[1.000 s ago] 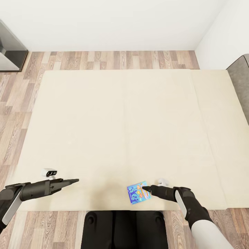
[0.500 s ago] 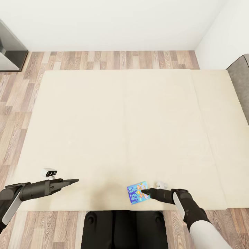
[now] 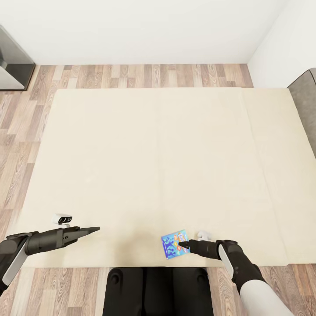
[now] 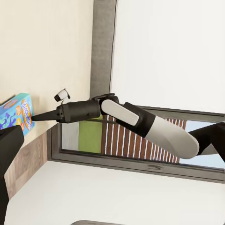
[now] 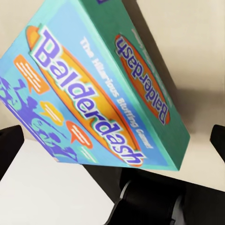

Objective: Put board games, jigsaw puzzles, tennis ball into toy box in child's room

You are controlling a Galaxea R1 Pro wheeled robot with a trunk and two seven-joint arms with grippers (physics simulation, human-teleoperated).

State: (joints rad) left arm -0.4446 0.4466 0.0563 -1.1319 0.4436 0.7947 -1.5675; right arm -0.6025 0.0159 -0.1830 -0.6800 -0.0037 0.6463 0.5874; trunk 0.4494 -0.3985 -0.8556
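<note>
Right gripper (image 3: 184, 242) jaws spread; left gripper (image 3: 94, 229) extended forward.

Here's the bed (image 3: 145, 166), a wide cream mattress in two sections, sitting on the wood-plank floor (image 3: 131, 75). One thing lies on it: a blue board game box (image 3: 174, 244) with orange marks, flat, close to the near edge, right of centre.

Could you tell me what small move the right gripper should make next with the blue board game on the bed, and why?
Probably ease the right gripper forward so its spread fingers straddle the Balderdash box, then close. The right wrist view shows the box between them, apparently ungripped.
</note>
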